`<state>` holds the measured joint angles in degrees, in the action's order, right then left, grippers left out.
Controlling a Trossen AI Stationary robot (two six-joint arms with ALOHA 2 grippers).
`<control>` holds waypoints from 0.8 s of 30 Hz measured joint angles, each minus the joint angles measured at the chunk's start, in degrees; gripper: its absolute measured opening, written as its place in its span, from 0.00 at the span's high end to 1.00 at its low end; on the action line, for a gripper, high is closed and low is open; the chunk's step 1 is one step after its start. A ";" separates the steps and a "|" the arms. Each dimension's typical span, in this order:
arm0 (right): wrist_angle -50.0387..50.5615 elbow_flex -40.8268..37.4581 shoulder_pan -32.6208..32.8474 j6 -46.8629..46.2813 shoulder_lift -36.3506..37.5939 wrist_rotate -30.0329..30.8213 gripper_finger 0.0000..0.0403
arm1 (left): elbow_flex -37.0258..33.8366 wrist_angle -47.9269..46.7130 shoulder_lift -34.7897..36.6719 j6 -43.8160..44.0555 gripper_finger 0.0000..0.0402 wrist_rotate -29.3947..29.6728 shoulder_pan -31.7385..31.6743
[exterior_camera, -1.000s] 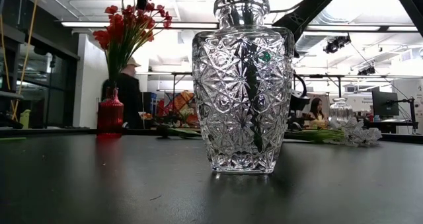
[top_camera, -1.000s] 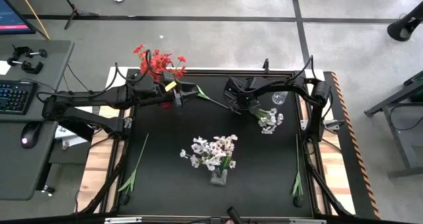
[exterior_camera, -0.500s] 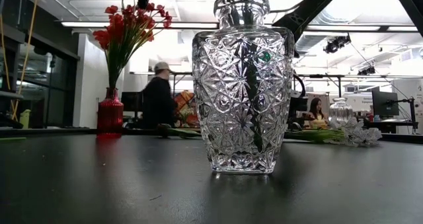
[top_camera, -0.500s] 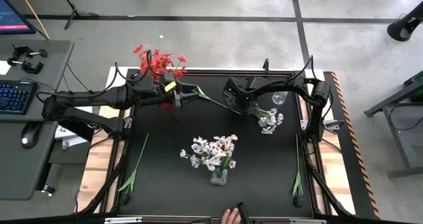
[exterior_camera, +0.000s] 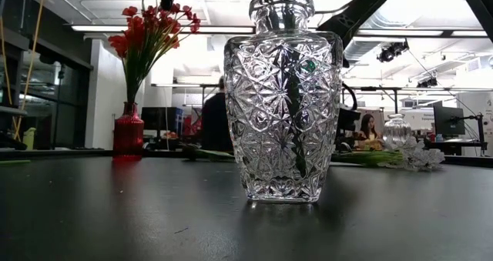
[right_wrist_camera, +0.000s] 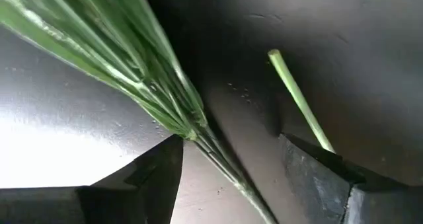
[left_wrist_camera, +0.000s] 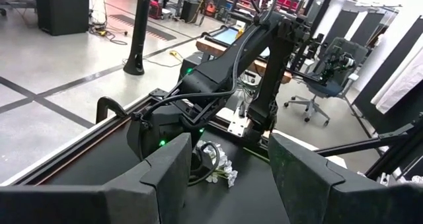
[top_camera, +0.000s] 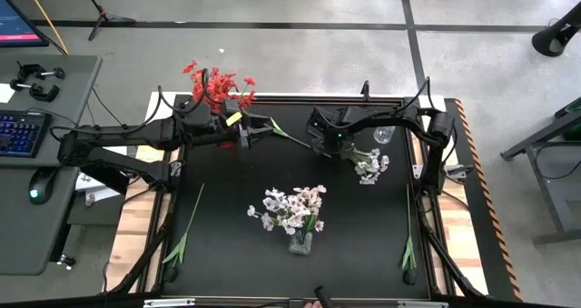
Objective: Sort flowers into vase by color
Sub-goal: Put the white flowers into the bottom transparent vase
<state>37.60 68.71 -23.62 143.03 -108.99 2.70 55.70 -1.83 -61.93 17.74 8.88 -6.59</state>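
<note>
Overhead, a black matte table (top_camera: 227, 253) fills the middle of the frame, with both dark arms reaching in along its upper edge. At upper left a red vase (exterior_camera: 129, 130), ribbed and bottle-shaped in the low view, holds a spray of red flowers (top_camera: 216, 84). Lower centre stands a clear cut-glass vase (exterior_camera: 283, 99) with a starburst pattern, holding white flowers (top_camera: 290, 208); the low view shows its faceted body filling the middle of the frame, while only the high view shows the blossoms.

The left gripper (top_camera: 257, 126) lies just right of the red flowers, fingers spread and holding nothing; its wrist view looks between its two dark fingers (left_wrist_camera: 165, 171) at the other arm. The right gripper (top_camera: 320, 140) sits at upper centre, low over the table, fingers wide apart. Its wrist view shows a bundle of thin green stems (right_wrist_camera: 142, 78) and one cut stem end (right_wrist_camera: 297, 98) lying between the fingers, not pinched. A white spray (top_camera: 369, 164) lies on the table just right of it, near a small clear glass vase (top_camera: 384, 134).

Two loose green stems lie flat, one at lower left (top_camera: 186, 226) and one at lower right (top_camera: 408, 244). In the low view a person (exterior_camera: 216, 122) stands in the room behind, partly hidden by the cut-glass vase.
</note>
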 joint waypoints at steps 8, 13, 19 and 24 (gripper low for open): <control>3.45 0.02 0.81 4.21 0.02 0.00 0.40 | 0.00 0.00 0.00 -1.88 0.53 0.00 0.00; 3.70 0.02 0.81 4.87 0.02 -0.24 0.40 | 0.00 0.00 0.00 -1.91 0.53 0.00 0.00; 3.85 0.02 0.81 4.47 0.02 -0.26 0.40 | 0.00 0.00 0.00 -1.90 0.53 0.00 0.00; 4.38 0.03 0.90 5.40 0.02 -0.44 0.40 | 0.00 0.00 0.00 -1.90 0.53 0.57 0.00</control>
<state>41.98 68.74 -22.71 148.43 -108.97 2.26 55.70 -1.83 -61.93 15.84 9.45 -6.59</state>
